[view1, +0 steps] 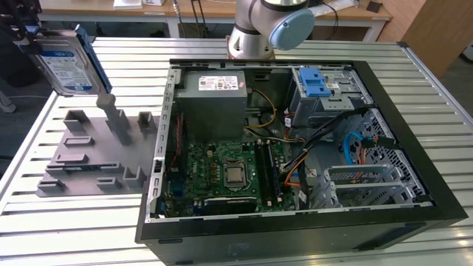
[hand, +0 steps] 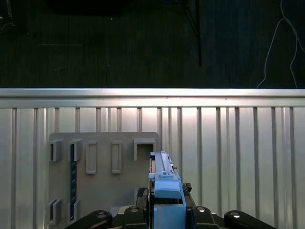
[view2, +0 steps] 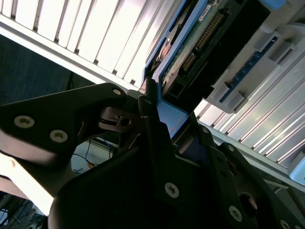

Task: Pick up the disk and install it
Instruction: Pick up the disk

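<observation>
Between the jaws, clamped tight, I hold the disk [view1: 66, 61] [hand: 164, 177]: flat silver metal, white-and-blue label, blue plastic rails. Below the jaws a grey slotted plate [view1: 88, 162] lies on the ribbed aluminium surface [view1: 74, 224]. Well apart, the open black case [view1: 296, 235] holds a green motherboard [view1: 221, 166].

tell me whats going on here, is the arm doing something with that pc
The arm's gripper is shut on the disk and holds it upright in the air, above the grey holder block at the exterior view's left. The open computer case lies beside the block on the slatted table. The disk is not yet in the case, so it has been picked up but not installed.
</observation>
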`<state>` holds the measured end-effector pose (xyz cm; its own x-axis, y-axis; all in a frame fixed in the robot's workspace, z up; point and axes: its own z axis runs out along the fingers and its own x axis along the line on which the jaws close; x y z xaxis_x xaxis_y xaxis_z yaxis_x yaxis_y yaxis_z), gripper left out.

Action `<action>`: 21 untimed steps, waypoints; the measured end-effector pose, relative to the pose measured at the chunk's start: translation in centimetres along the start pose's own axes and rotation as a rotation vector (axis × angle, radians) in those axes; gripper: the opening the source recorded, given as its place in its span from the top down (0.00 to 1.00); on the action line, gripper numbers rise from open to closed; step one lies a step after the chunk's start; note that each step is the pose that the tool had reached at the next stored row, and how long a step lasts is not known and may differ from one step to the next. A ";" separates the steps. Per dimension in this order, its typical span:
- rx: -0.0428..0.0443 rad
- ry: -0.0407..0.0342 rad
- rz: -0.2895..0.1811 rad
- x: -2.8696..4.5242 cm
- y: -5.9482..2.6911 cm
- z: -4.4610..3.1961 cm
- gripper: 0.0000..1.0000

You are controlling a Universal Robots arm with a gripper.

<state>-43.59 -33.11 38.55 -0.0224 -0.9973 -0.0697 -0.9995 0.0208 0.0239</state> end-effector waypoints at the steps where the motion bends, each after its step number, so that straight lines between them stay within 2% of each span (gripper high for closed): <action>1: -0.0001 0.0000 0.000 0.00 0.00 -0.01 0.64; 8: -0.0001 0.0001 0.000 -0.02 0.01 -0.31 0.64; 21: 0.0000 0.0001 0.000 -0.13 0.05 -1.85 0.64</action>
<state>-43.59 -33.11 40.40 -0.0224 -0.9973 -0.0697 -0.9995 0.0208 0.0239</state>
